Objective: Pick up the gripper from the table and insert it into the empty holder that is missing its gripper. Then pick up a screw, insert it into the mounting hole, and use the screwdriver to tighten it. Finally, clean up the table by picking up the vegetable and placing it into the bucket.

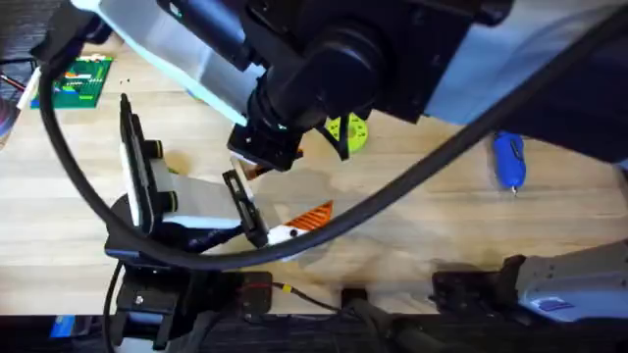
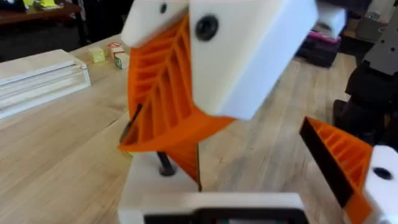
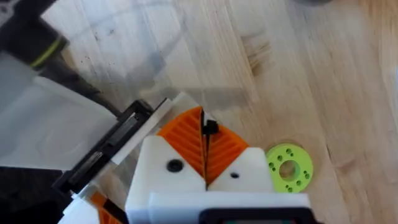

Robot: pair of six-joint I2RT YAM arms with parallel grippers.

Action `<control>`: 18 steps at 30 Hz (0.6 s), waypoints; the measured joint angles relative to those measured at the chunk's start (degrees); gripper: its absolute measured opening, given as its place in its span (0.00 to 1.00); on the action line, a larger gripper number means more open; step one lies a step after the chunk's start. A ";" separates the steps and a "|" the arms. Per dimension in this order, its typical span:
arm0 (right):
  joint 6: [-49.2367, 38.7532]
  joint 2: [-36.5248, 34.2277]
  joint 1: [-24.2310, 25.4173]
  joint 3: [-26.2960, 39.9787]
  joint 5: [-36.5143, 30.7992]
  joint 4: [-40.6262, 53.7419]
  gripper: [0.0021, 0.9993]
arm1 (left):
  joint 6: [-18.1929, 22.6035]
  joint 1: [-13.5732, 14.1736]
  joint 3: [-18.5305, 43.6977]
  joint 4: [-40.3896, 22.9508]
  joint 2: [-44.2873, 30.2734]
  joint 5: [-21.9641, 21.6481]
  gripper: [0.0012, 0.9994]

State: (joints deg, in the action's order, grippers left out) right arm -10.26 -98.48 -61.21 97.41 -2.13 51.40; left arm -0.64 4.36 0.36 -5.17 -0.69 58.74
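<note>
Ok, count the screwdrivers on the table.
1. The blue-handled screwdriver lies on the table toward the right side of the overhead view, right of the yellow-green disc. The arms cover much of the table, so another may be hidden.

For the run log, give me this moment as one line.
right tool: shut on screw | screwdriver: lying on table, unheld

One screwdriver (image 1: 508, 161), one yellow-green disc (image 1: 349, 133), one circuit board (image 1: 80, 80).
</note>
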 joint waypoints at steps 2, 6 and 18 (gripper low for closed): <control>0.00 -0.01 0.00 0.00 0.00 0.06 0.00 | 0.00 0.00 0.00 0.00 0.00 0.02 0.99; 0.00 0.00 0.00 0.00 -0.02 0.13 0.00 | 0.00 0.00 0.00 -0.02 0.00 0.07 0.99; 0.00 0.01 -0.22 0.36 -0.52 1.43 0.00 | -0.07 0.00 0.00 -0.04 0.00 0.20 0.99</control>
State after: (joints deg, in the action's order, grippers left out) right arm -10.26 -98.48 -61.43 97.76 -2.65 52.84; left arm -0.71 4.36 0.36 -5.21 -0.69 58.94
